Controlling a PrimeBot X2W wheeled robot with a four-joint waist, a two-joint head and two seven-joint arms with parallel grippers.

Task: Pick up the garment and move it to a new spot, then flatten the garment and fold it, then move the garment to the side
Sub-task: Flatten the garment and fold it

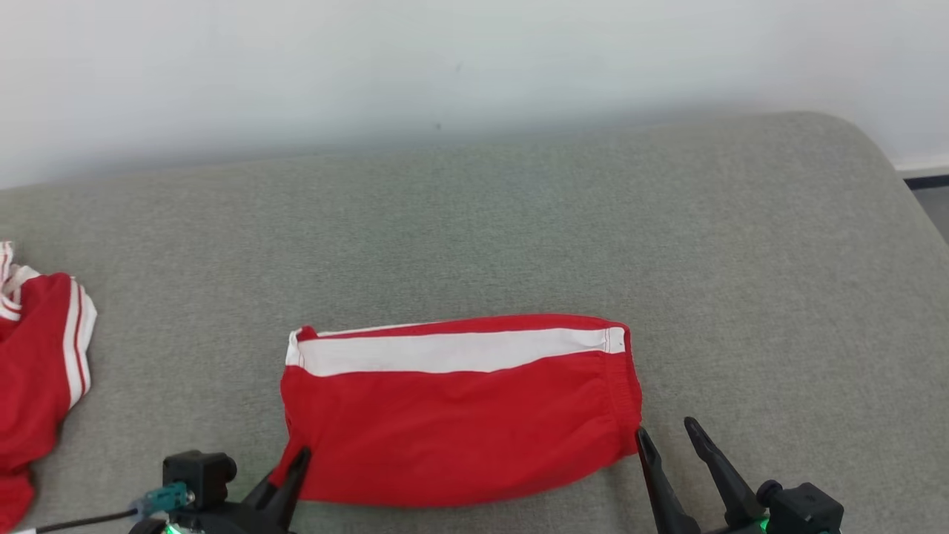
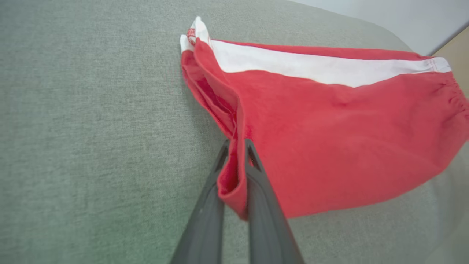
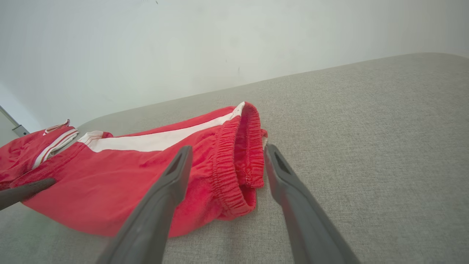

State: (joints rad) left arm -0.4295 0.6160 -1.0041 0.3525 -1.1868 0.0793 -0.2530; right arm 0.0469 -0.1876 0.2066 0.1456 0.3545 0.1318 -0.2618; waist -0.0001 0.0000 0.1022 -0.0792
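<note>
One red fabric garment (image 1: 452, 415) lay on the grey woven cushion (image 1: 519, 222), close to its near edge and roughly midway across. It was folded into a rough rectangle. A single broad white band ran along its far side, a gathered elastic waistband closed its right end, and layered hems showed at its left end. The cloth looked mostly smooth, with a few soft creases.

The left gripper (image 2: 238, 143) was clenched on the near left corner, a fold of red cloth pinched between its two dark fingers. The right gripper (image 3: 228, 147) stood spread wide at the near right corner, grasping nothing. One finger was over the cloth and the other over bare cushion, with the waistband between them.

A second red garment with thin white stripes (image 1: 37, 371) lay crumpled at the cushion's left edge, well apart from the first. That made two garments and two grippers. A pale wall (image 1: 445, 59) rose behind the cushion.
</note>
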